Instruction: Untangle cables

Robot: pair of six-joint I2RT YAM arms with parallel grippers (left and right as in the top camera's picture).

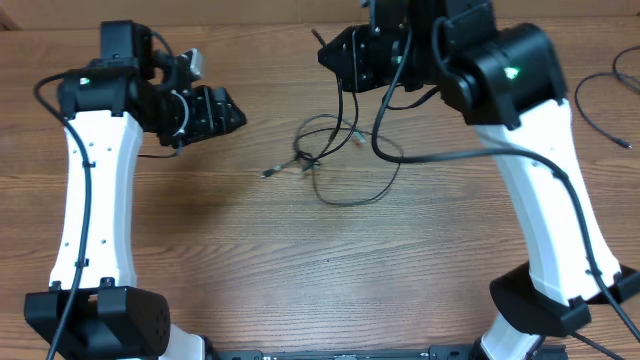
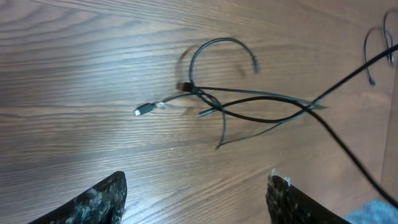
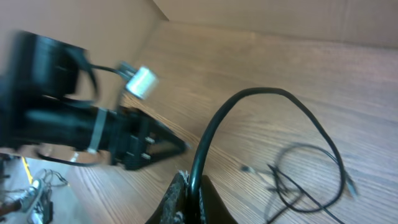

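Mid-table: 1 tangle of cables [image 2: 202, 94], 1 strand [image 3: 261, 93] in R end effector [image 3: 189, 199].

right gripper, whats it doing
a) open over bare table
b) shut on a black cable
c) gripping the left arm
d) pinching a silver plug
B: in the right wrist view the right gripper is closed on a black cable that arches up out of its fingers toward the tangle.
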